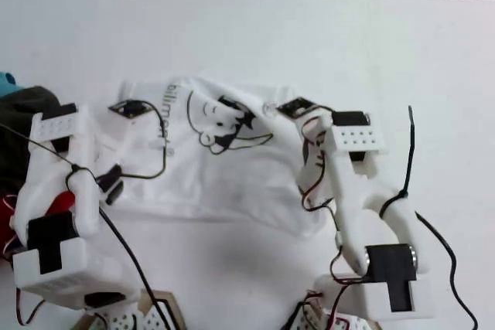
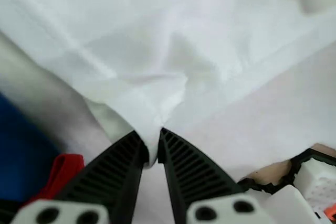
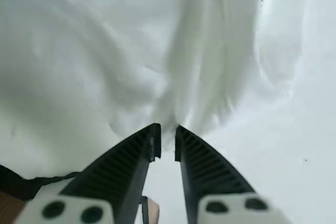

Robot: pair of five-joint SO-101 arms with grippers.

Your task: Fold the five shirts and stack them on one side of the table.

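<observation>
My left hand point(image 2: 152, 142): closed on the white shirt point(image 1: 224, 179), with a bunched fold of its hemmed edge pinched between my two black fingers.
My right hand point(image 3: 167, 136): closed as well, nipping a raised ridge of the same shirt; creases run away from my fingertips across the cloth.
White shirt: lies spread in the middle of the desk point(image 1: 247, 28), its black cartoon print facing up. It is wrinkled at the two sides where I hold it.
My arms: one stands on each side of the shirt, my left hand at its left edge and my right hand at its right edge.
Other clothes point(image 1: 27, 106): a dark heap with bits of blue and red sits at the desk's left edge, just beside my left arm.
Desk: white, with bare surface beyond the shirt's far edge.
</observation>
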